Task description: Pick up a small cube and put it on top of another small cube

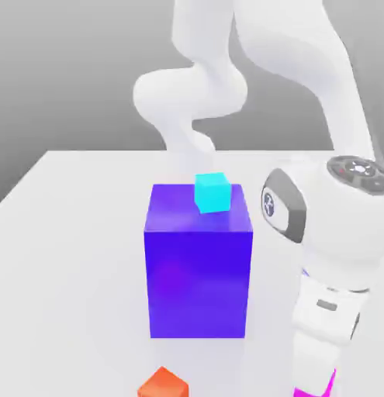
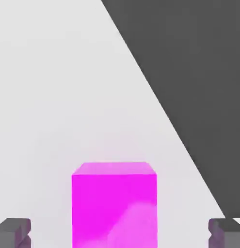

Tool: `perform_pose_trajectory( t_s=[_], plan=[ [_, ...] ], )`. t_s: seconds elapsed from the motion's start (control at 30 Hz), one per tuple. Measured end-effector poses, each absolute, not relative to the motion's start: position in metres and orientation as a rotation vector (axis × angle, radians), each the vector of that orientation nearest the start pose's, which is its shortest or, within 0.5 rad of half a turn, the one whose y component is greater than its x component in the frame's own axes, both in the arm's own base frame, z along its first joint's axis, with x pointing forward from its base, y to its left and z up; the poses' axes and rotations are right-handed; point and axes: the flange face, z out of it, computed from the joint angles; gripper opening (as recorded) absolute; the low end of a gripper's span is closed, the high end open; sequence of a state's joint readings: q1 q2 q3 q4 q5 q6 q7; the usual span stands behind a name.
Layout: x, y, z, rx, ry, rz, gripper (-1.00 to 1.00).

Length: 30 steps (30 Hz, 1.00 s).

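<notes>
We see the white Franka arm (image 1: 334, 233) bent low over the pale grey tabletop (image 1: 70, 256) at the exterior view's right, its hand reaching down to the picture's lower edge, where a sliver of the small bright magenta-pink cube (image 2: 114, 206) glows beneath it. In the hand view, the two-finger gripper (image 2: 120, 233) stands wide open, its dark grey fingertips (image 2: 14, 232) flanking the magenta cube on either side with clear gaps, gripping nothing. The cube rests on the table between them. At the centre of the exterior view we find the big glossy blue-purple block (image 1: 198, 267) with a small cyan cube (image 1: 212, 192) sitting on its top near the far edge. A small orange-red cube (image 1: 162, 384) lies on the table in front of the block.
</notes>
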State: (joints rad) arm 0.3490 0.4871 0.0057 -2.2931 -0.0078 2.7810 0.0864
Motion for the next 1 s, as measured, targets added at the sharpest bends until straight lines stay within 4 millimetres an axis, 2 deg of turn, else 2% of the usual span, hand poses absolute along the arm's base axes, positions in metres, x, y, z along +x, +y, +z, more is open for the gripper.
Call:
perform_pose_trajectory(
  t_s=[0.17,0.2,0.23,0.37,0.43,0.53,0.63,0.67,0.77,0.83,0.97,1.0],
  plan=[
    [0.489,0.182,0.137,-3.112,-0.430,0.001,-1.00],
    [0.489,0.182,0.129,-3.112,-0.431,0.001,-1.00],
    [0.489,0.182,0.133,-3.112,-0.432,0.001,-1.00],
    [0.489,0.182,0.179,-3.112,-0.432,0.002,-1.00],
    [0.466,0.203,0.196,-3.089,-0.538,0.006,-1.00],
    [0.414,0.242,0.214,-3.030,-0.775,0.013,-1.00],
    [0.353,0.276,0.229,-2.951,-1.035,0.015,-1.00],
    [0.326,0.291,0.233,-2.908,-1.154,0.014,-1.00],
    [0.264,0.306,0.241,-2.804,-1.407,0.006,-1.00],
    [0.257,0.303,0.229,-2.794,-1.435,0.004,-1.00],
    [0.255,0.301,0.189,-2.793,-1.440,0.002,-1.00],
    [0.255,0.301,0.182,-2.793,-1.441,0.002,1.00]
  ],
)
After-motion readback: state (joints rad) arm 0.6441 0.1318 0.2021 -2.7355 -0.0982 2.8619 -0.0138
